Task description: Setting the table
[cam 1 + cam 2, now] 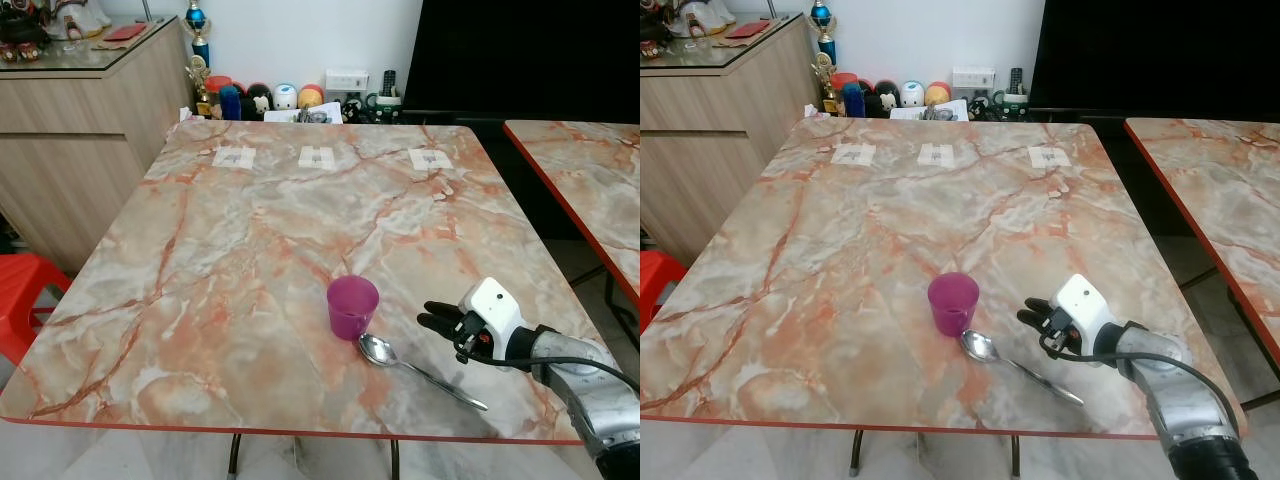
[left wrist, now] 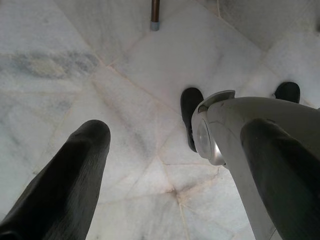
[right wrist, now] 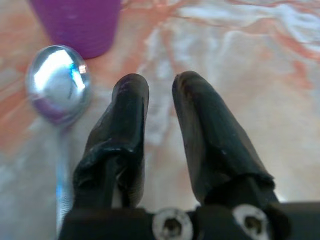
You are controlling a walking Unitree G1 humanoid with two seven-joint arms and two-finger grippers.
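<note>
A purple cup (image 1: 352, 305) stands upright on the marble table (image 1: 250, 250), near its front edge. A metal spoon (image 1: 415, 372) lies just right of the cup, bowl toward it and handle pointing to the front right. My right gripper (image 1: 432, 316) hovers low over the table a little right of the spoon's bowl, pointing toward the cup. In the right wrist view its fingers (image 3: 125, 115) stand slightly apart with bare table between them; the spoon bowl (image 3: 57, 82) and cup (image 3: 80, 20) lie beside and beyond them. My left gripper (image 2: 180, 130) hangs open above the floor.
Three white paper labels (image 1: 318, 156) lie along the table's far side. Toys and trophies (image 1: 270, 98) stand by the wall behind it. A second marble table (image 1: 590, 170) is at the right, a wooden cabinet (image 1: 70, 130) and red stool (image 1: 20, 300) at the left.
</note>
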